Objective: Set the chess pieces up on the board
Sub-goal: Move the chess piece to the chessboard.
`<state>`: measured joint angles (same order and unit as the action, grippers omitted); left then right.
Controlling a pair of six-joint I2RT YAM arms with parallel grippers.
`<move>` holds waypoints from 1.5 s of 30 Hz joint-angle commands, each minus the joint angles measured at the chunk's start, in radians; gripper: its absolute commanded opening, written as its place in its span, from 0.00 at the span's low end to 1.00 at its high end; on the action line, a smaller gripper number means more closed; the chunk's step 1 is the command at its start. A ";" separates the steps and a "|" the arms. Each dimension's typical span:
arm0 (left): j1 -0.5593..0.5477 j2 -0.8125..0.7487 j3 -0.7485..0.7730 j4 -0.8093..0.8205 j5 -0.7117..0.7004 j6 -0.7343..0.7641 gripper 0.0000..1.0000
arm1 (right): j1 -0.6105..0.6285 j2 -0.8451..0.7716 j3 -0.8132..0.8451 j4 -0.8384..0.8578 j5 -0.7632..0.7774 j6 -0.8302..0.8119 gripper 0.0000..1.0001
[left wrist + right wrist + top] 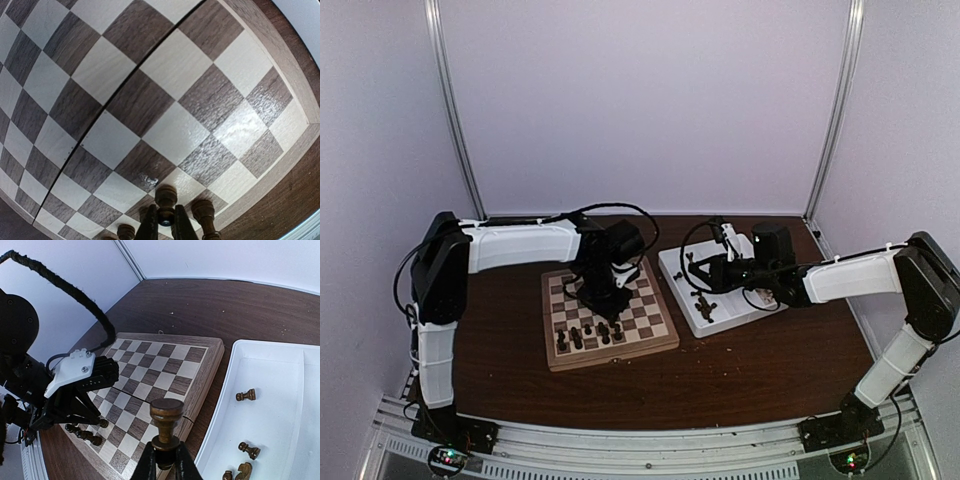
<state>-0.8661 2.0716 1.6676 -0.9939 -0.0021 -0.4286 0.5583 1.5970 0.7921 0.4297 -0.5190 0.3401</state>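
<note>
Dark chess pieces [588,335] stand clustered on the board [655,308], at its side nearest the near edge of the table [750,372]. The left pincer [165,214] is clenched on a dark piece [165,196] among them. The right pincer [165,454] grips a second piece [166,414] above the white tray [265,382], right of the board, where more lie.

White-shelled arms [515,245] with black joints, looping black cables [610,208] — one braided, slim black right claw [164,462]

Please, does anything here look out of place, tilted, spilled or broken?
Nothing looks spilled or broken. Only small things: the board sits a little turned against the near edge of the table, and the loose pieces in the white tray lie on their sides.
</note>
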 commanded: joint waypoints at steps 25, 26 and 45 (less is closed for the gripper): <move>-0.011 -0.018 0.015 0.005 0.041 -0.012 0.05 | -0.008 0.004 0.012 0.005 -0.006 0.002 0.01; -0.011 -0.016 0.015 0.008 0.043 -0.012 0.05 | -0.008 0.004 0.012 0.005 -0.006 0.002 0.01; -0.011 0.004 0.033 0.021 0.044 -0.010 0.09 | -0.008 0.001 0.012 -0.001 -0.006 -0.001 0.01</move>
<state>-0.8719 2.0689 1.6665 -0.9936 0.0307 -0.4305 0.5556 1.5970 0.7921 0.4294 -0.5194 0.3401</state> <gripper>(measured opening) 0.090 0.100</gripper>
